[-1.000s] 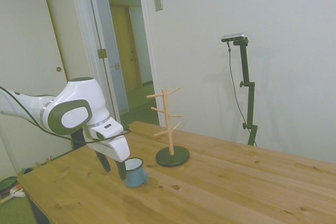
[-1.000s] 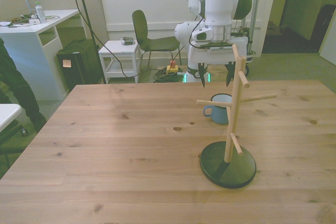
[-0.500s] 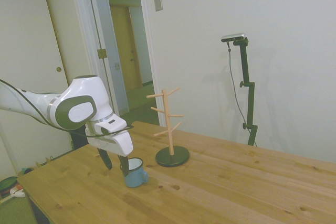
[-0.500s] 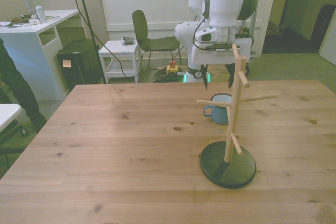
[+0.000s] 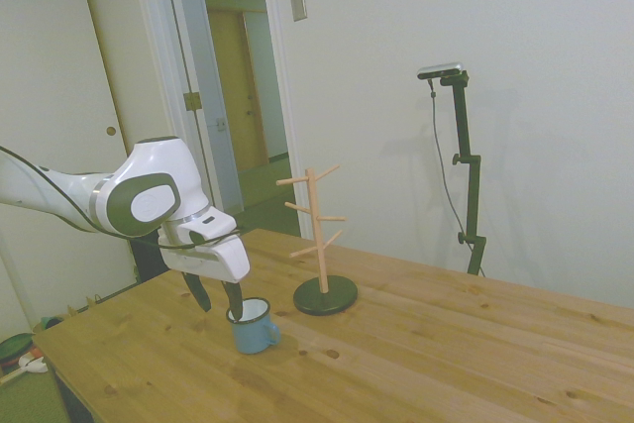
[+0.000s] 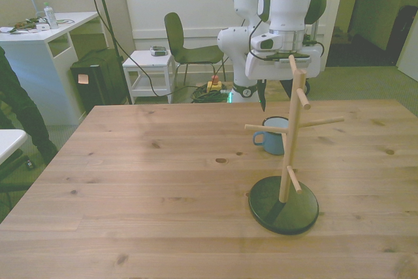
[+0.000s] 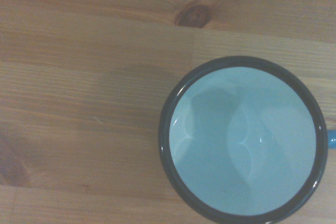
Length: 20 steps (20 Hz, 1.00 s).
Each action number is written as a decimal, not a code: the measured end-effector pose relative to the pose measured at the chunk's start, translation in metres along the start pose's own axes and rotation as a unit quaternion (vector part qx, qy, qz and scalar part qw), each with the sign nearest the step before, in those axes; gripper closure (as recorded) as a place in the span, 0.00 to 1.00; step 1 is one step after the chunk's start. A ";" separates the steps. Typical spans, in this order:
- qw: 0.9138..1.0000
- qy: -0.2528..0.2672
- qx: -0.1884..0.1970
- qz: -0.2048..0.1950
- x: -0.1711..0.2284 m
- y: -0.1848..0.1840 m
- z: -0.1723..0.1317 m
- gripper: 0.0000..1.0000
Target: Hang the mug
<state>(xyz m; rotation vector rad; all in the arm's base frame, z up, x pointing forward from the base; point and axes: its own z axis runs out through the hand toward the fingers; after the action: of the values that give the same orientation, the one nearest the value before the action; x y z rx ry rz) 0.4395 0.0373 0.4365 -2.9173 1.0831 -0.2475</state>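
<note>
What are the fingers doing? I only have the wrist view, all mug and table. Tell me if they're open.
Observer: Open. In the side view the gripper hangs just over the light-blue mug, which stands on the table, not gripped.
Operator: Now tell me what that dark disc beyond the mug is.
Observer: It is the round base of a wooden mug tree. The front view shows its pegs, and nothing hangs on them.
</note>
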 end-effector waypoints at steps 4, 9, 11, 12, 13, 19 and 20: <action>1.000 0.006 -0.007 -0.010 -0.002 -0.008 0.007 0.00; 1.000 0.014 -0.008 -0.015 -0.007 -0.035 0.004 0.00; 1.000 0.016 -0.008 -0.016 -0.006 -0.045 0.003 0.00; 1.000 0.016 -0.009 -0.017 -0.005 -0.050 0.004 0.00; 1.000 0.014 -0.010 -0.017 -0.005 -0.054 0.006 0.00; 1.000 0.006 -0.015 -0.022 -0.006 -0.073 0.016 0.00; 1.000 0.006 -0.016 -0.022 -0.006 -0.075 0.017 0.00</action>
<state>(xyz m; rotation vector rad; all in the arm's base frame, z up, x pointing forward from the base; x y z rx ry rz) 0.4862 0.0969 0.4243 -2.9746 1.0343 -0.2501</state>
